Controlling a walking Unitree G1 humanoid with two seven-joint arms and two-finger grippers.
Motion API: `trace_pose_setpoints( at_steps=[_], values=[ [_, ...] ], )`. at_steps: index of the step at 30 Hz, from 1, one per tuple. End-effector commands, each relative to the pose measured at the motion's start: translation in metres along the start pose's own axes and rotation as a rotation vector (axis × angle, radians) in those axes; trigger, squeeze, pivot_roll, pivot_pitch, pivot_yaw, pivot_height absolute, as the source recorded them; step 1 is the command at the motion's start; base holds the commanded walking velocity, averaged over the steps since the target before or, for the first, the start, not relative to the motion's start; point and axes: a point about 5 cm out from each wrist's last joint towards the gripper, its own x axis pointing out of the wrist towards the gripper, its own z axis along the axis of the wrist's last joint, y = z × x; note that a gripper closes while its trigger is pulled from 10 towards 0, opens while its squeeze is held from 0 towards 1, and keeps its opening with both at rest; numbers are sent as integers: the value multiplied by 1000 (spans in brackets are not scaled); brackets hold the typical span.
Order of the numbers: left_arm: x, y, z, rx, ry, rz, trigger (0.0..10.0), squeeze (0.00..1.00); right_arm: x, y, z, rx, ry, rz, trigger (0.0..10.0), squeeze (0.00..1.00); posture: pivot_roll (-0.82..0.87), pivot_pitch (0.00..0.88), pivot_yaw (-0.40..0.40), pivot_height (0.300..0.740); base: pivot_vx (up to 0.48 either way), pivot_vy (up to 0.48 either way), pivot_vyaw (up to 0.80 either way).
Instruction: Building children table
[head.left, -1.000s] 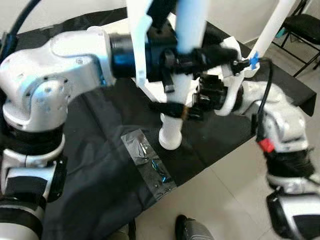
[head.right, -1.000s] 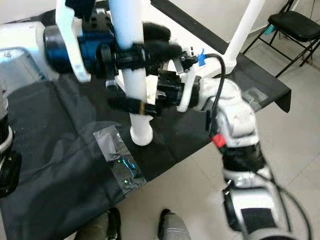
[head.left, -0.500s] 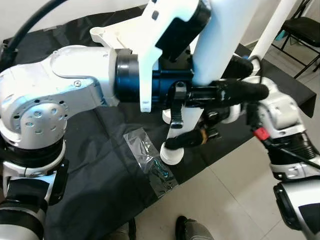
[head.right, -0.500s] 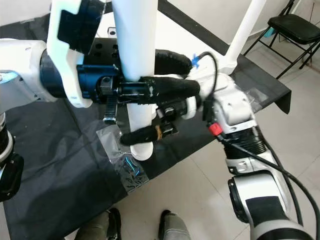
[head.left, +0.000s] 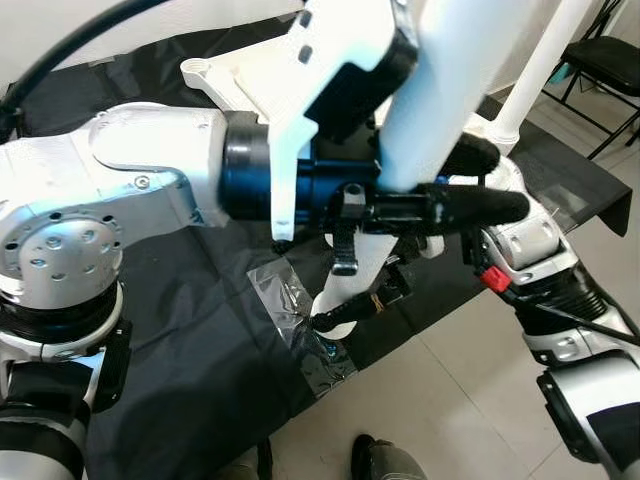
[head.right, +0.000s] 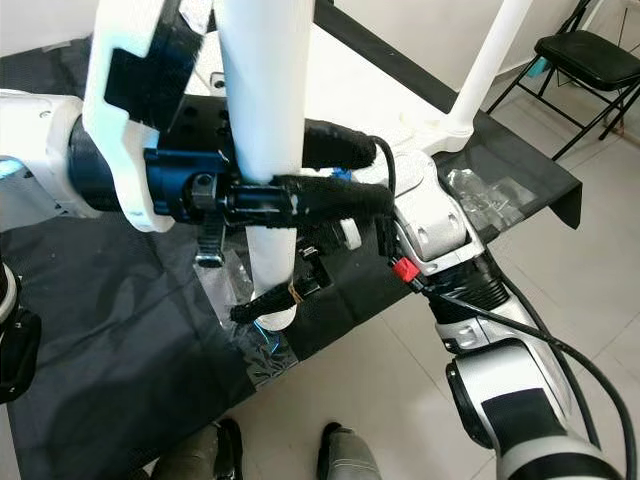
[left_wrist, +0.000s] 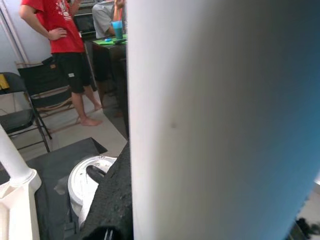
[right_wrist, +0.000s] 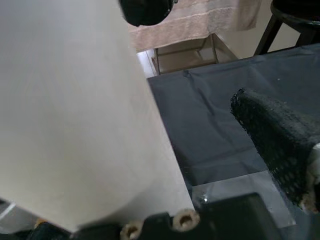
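Note:
A thick white table leg (head.right: 260, 120) stands tilted over the black cloth, its lower end (head.left: 338, 318) near the table's front edge. My left gripper (head.left: 500, 180) is shut on the leg's middle, one black finger on each side of it. The leg also looms close in the left wrist view, as a wide white table leg (left_wrist: 215, 115). My right gripper (head.left: 362, 300) reaches in from the right, low beside the leg's foot. Its fingers (right_wrist: 275, 145) stand apart, with the leg (right_wrist: 75, 110) next to them. The upturned white tabletop (head.left: 235, 80) lies behind, with another leg (head.left: 535, 70) upright on it.
A clear plastic bag of hardware (head.left: 300, 330) lies on the cloth by the leg's foot, and a second bag (head.right: 490, 190) lies at the right corner. A black chair (head.left: 605, 55) stands at the far right. A person in a red shirt (left_wrist: 55, 30) stands beyond. Tiled floor lies below the edge.
The left arm has swung the leg so that its foot now sits nearer the front edge, by the plastic bag. The right gripper dropped from the leg's middle to its foot.

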Motion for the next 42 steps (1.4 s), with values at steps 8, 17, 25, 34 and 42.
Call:
trace_pose_setpoints(
  at_steps=[8, 17, 25, 34, 42],
  values=[
    [8, -14, 3, -22, -42, -129, 0, 0, 13, -5, 17, -54, -96, -72, 4745, 0, 4, 159, -17, 740, 0, 0, 0],
    [8, -9, 5, -31, -53, -106, 0, 0, 22, -1, 21, -28, -229, -101, 0, 0, 6, 155, -11, 740, 0, 0, 0],
    [7, -7, 6, -39, -53, -106, 0, 0, 26, 1, 20, -24, -253, -116, 0, 0, 7, 149, -5, 740, 0, 0, 0],
    [6, -3, 6, -45, -61, -72, 4353, 1000, 25, 1, 19, -23, -241, -143, 0, 0, -7, 134, -5, 740, 0, 0, 0],
    [-3, 30, 23, -88, -208, 152, 10000, 1000, 6, -7, 10, 0, -198, -308, 0, 0, -14, 137, -12, 740, 0, 0, 0]
  ],
)
